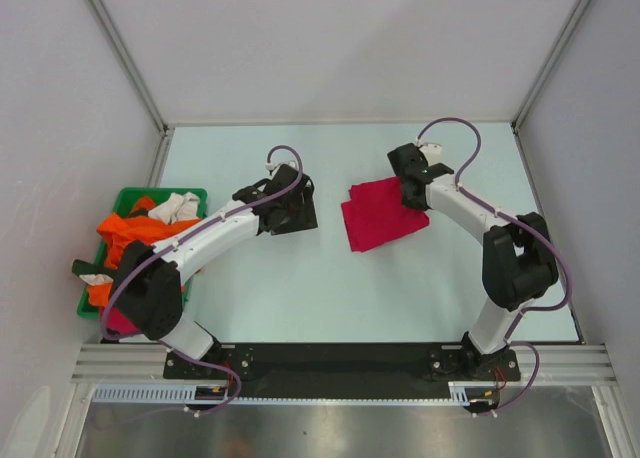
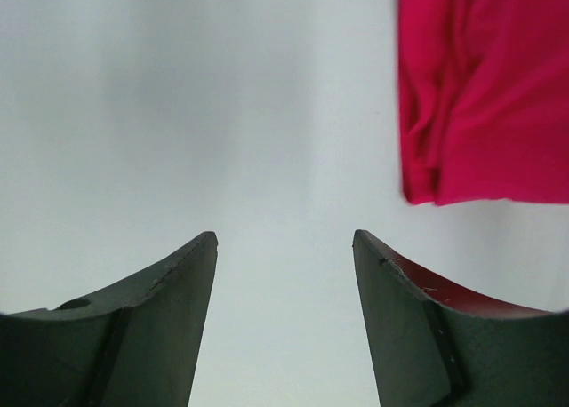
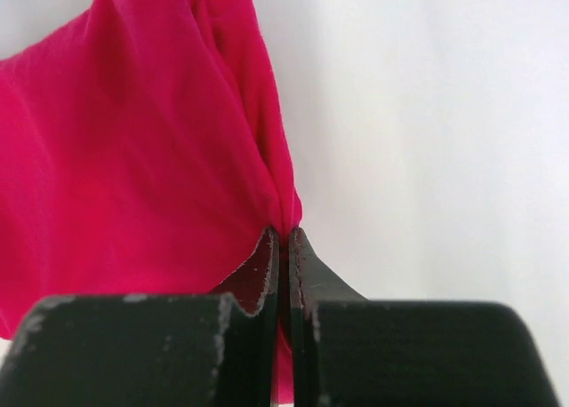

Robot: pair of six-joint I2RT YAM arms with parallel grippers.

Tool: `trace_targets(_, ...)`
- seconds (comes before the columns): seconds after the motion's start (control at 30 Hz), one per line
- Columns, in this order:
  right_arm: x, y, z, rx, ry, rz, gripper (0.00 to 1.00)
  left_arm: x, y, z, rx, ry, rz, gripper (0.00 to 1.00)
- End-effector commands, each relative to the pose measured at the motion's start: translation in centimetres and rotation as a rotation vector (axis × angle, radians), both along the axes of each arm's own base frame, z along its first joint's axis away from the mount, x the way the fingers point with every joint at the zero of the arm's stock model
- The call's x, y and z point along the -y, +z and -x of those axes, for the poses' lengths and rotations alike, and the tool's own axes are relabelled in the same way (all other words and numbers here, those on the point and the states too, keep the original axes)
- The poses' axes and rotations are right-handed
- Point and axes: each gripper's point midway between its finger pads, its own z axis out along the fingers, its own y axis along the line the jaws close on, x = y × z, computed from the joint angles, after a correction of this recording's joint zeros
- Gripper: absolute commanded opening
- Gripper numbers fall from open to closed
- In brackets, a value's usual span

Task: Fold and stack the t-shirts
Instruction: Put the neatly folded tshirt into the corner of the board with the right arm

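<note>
A crimson-pink t-shirt [image 1: 378, 214] lies folded into a small rectangle on the pale table, right of centre. My right gripper [image 1: 412, 194] is shut on the shirt's right edge; in the right wrist view the cloth [image 3: 151, 149] is pinched between the closed jaws [image 3: 284, 234]. My left gripper [image 1: 296, 214] hovers open to the left of the shirt, apart from it, with nothing between its fingers [image 2: 284, 240]. The shirt's near corner [image 2: 484, 91] shows at the upper right of the left wrist view. Orange t-shirts [image 1: 128, 233] lie heaped at the far left.
A green plastic tray [image 1: 125, 195] at the table's left edge holds the orange shirts and a white cloth [image 1: 176, 207]. Metal frame posts stand at the table's back corners. Grey walls enclose the table.
</note>
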Motion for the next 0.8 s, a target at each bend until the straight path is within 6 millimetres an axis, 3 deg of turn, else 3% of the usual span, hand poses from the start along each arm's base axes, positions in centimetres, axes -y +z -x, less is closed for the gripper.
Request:
trace_targets(0.0, 4.6, 5.2, -0.5, 0.107, -0.106, 0.075, 0.00, 0.2, 1.0, 1.0, 0.021, -0.048, 0.030, 0.68)
trace_targets(0.4, 13.1, 8.5, -0.5, 0.108, -0.274, 0.171, 0.00, 1.3, -0.2, 1.9, -0.019, -0.116, 0.058, 0.67)
trace_targets(0.6, 15.8, 8.1, 0.2, 0.083, -0.350, 0.193, 0.00, 1.7, -0.8, 2.4, -0.040, -0.145, 0.067, 0.67)
trace_targets(0.77, 19.3, 7.0, 0.6, 0.041, -0.443, 0.231, 0.00, 2.1, -0.5, 2.9, -0.050, -0.168, 0.086, 0.66)
